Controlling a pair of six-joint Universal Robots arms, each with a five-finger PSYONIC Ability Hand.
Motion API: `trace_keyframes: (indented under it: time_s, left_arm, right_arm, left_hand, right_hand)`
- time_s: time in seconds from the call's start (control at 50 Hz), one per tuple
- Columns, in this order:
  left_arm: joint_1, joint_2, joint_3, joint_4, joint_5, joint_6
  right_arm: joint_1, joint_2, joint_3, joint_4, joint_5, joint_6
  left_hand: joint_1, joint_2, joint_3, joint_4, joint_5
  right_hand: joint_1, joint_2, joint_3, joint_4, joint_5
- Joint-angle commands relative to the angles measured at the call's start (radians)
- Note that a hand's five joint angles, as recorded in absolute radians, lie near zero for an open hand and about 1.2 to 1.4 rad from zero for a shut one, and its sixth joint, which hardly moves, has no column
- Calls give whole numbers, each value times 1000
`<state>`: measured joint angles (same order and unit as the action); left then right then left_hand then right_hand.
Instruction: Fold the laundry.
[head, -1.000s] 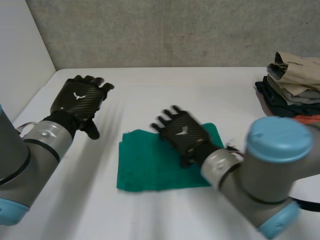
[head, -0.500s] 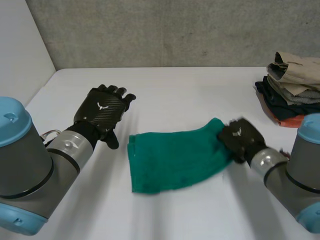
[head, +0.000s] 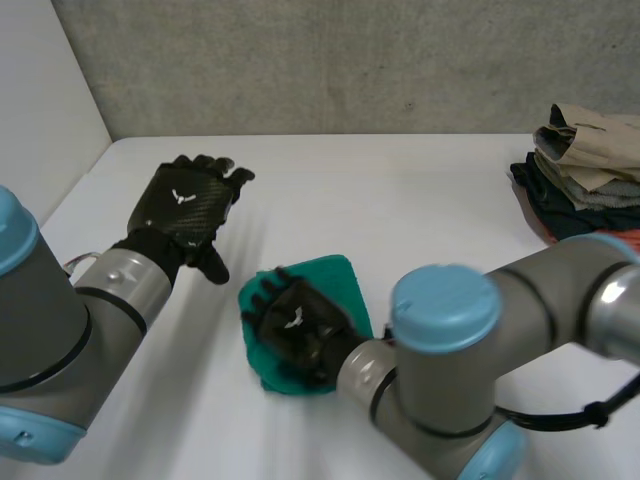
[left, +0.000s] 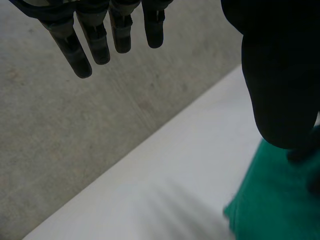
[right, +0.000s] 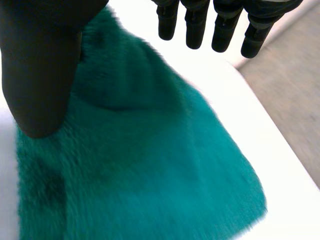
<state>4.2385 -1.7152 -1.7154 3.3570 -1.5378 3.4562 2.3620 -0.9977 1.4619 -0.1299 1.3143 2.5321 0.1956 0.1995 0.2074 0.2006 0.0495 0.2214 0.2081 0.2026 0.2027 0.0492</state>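
Ideally I press the right hand, fingers straight and gripping nothing, flat across the doubled green cloth near the middle of the table, smoothing toward the fold without dragging. The left hand hovers beside the cloth, spread and empty.

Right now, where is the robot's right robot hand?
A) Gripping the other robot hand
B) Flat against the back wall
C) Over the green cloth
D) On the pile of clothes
C: the right robot hand is spread over the green cloth with straight fingers, well away from the clothes pile.
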Motion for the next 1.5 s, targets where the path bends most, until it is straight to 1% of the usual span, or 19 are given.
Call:
trace_keyframes:
  time_s: [0.02, 0.04, 0.12, 0.2, 0.28, 0.34, 0.42, 0.54, 0.64, 0.7, 0.78, 0.86, 0.98, 1.06, 1.08, 1.16, 1.22, 1.36, 1.5]
  left_arm:
    - [-28, -7, 75, -5, -48, -149]
    - [-55, -17, 94, -7, -68, -181]
    - [-144, -78, 132, -10, -117, -238]
    - [-250, -178, 166, -43, -186, -249]
    - [-313, -294, 189, -100, -287, -247]
    - [-318, -348, 184, -139, -359, -247]
    - [-315, -382, 171, -151, -393, -241]
    - [-290, -406, 142, -149, -393, -216]
    - [-269, -399, 140, -149, -390, -168]
    - [-262, -382, 146, -148, -384, -144]
    - [-249, -313, 174, -148, -332, -118]
    - [-238, -255, 218, -151, -223, -97]
    - [-166, -198, 324, -188, 14, -68]
    - [-137, -198, 425, -289, 183, -66]
    - [-132, -204, 468, -336, 252, -66]
    - [-112, -221, 542, -416, 388, -72]
    - [-104, -245, 562, -421, 427, -74]
    - [-109, -262, 554, -421, 420, -71]
    - [-112, -270, 553, -421, 418, -74]
  right_arm:
    - [-188, -219, 104, -5, -7, 403]
    - [-220, -228, 109, 6, -4, 483]
    - [-276, -229, 101, 70, -33, 605]
    - [-293, -194, 57, 170, -81, 611]
    - [-287, -66, -23, 220, -101, 608]
    - [-287, 3, -80, 248, -105, 599]
    - [-285, 77, -115, 256, -99, 561]
    - [-282, 123, -120, 250, -73, 436]
    - [-245, 107, -121, 243, 17, 346]
    - [-236, 84, -117, 225, 43, 333]
    - [-219, 22, -77, 179, 62, 327]
    - [-167, -48, 11, 93, 86, 326]
    - [-96, -162, 213, -95, 146, 294]
    - [-55, -159, 293, -172, 155, 251]
    - [-47, -157, 301, -181, 155, 243]
    - [-35, -96, 308, -223, 161, 226]
    - [-35, -61, 295, -267, 166, 226]
    - [-37, 20, 261, -375, 164, 209]
    - [-37, 51, 235, -410, 164, 169]
  left_hand:
    - [35, 31, 24, 30, 7]
    - [44, 40, 32, 39, 16]
    - [82, 78, 70, 77, 54]
    - [85, 82, 74, 80, 57]
    - [77, 73, 65, 72, 48]
    - [71, 67, 59, 66, 42]
    - [65, 61, 53, 60, 36]
    - [65, 61, 53, 60, 36]
    - [71, 67, 59, 66, 42]
    - [65, 61, 53, 60, 36]
    - [44, 41, 33, 39, 16]
    - [50, 46, 38, 45, 22]
    - [56, 52, 44, 51, 28]
    - [62, 58, 50, 57, 33]
    - [62, 58, 50, 57, 33]
    - [59, 55, 47, 54, 31]
    - [59, 55, 47, 54, 31]
    - [50, 46, 38, 45, 22]
    - [53, 49, 41, 48, 25]
  right_hand:
    - [-47, -34, -28, -28, -49]
    - [-47, -34, -28, -28, -49]
    - [-47, -34, -28, -28, -49]
    - [-47, -34, -28, -28, -49]
    - [-47, -34, -28, -28, -49]
    - [-47, -34, -28, -28, -49]
    - [-47, -34, -28, -28, -49]
    - [-47, -34, -28, -28, -49]
    - [-47, -34, -28, -28, -49]
    - [-47, -34, -28, -28, -49]
    - [-47, -34, -28, -28, -49]
    - [-47, -34, -28, -28, -49]
    - [-47, -34, -28, -28, -49]
    - [-47, -34, -28, -28, -49]
    - [-47, -34, -28, -28, -49]
    - [-47, -34, -28, -28, -49]
    - [-47, -34, -28, -28, -49]
    - [-47, -34, -28, -28, -49]
    - [-47, -34, -28, -28, -49]
